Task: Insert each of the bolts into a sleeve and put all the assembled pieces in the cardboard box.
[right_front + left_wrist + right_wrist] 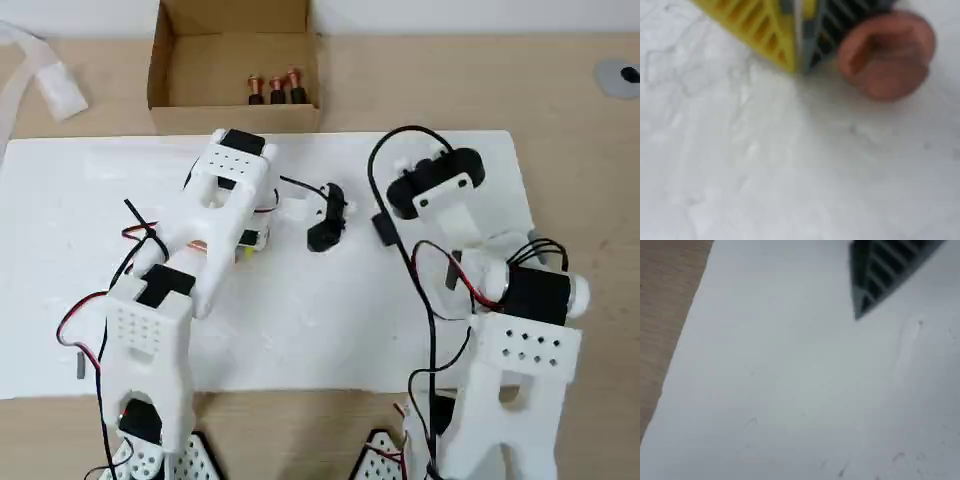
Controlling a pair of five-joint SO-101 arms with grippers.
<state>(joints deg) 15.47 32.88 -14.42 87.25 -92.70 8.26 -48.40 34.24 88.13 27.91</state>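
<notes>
We see the cardboard box, brown and open-topped, at the table's far edge. Inside it three assembled pieces, copper-coloured with dark lower ends, sit side by side against its near wall. One more copper-coloured piece lies on the white sheet; we cannot tell whether it is a bolt or a sleeve.

White foam sheet lies flat across the wooden bench; surface scuffed and dented in both wrist views. Crumpled white packing strip on bench, far-left corner; grey disc at far-right edge.
</notes>
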